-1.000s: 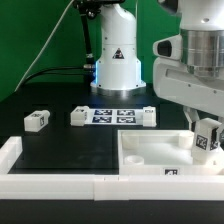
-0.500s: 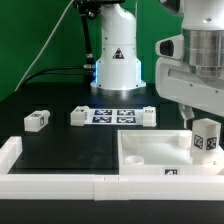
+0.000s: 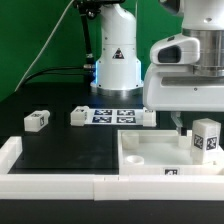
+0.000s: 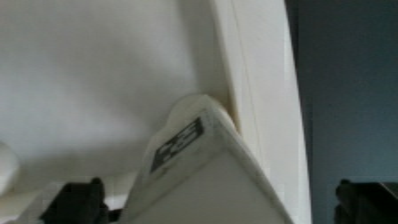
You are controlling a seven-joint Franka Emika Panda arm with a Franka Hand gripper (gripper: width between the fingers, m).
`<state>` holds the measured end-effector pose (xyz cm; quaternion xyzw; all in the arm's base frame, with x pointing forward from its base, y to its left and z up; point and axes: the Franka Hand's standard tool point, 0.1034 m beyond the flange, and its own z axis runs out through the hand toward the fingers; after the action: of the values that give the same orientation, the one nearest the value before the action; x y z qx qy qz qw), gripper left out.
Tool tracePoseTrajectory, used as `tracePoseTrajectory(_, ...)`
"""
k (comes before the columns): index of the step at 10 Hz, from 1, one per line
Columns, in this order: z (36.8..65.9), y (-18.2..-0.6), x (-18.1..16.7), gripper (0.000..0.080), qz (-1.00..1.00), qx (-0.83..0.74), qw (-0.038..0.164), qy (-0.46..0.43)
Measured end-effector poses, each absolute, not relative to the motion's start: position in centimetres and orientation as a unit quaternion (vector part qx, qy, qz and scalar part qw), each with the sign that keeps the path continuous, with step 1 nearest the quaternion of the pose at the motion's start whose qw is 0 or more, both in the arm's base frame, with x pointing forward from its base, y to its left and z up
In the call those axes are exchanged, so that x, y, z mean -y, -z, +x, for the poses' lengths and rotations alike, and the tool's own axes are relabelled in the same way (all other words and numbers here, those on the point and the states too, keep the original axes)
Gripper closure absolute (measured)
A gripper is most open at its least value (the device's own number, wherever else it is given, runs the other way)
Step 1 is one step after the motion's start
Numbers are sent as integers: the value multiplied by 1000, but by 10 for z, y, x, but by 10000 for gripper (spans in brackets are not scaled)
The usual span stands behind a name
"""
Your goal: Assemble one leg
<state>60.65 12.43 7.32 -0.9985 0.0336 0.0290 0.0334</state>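
A leg [image 3: 207, 138], a small white post with a tag on its face, stands upright at the near right corner of the large white plate [image 3: 150, 155] on the exterior view's right. My gripper [image 3: 192, 124] hangs just above it, with a finger on either side. In the wrist view the leg [image 4: 214, 165] lies between my two dark fingertips [image 4: 80, 200], which stand wide apart and clear of it. The gripper [image 4: 222, 205] is open and holds nothing. The plate's white surface [image 4: 89, 70] fills the left and middle of that view.
One loose leg [image 3: 38, 121] lies on the black table at the left. Two more legs [image 3: 79, 116] [image 3: 148, 117] lie at the ends of the marker board [image 3: 112, 115]. A white wall [image 3: 50, 185] runs along the front. The robot's base [image 3: 117, 60] stands behind.
The gripper has let go of the leg. The leg now stands alone in the plate's corner.
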Motion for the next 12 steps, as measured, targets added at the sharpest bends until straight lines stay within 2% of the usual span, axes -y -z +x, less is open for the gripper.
tracePoseTrajectory(3,608,-74,-121,150,-985,169,34,-20)
tracePoseTrajectory(6,609,-74,-119,179,-977,211,33,-18)
tracePoseTrajectory(7,609,-74,-119,358,-977,211,33,-18)
tracePoseTrajectory(8,609,-74,-119,358,-977,211,33,-18)
tracePoseTrajectory(9,609,-74,-119,509,-978,204,33,-18)
tracePoseTrajectory(12,608,-74,-119,509,-983,180,33,-19)
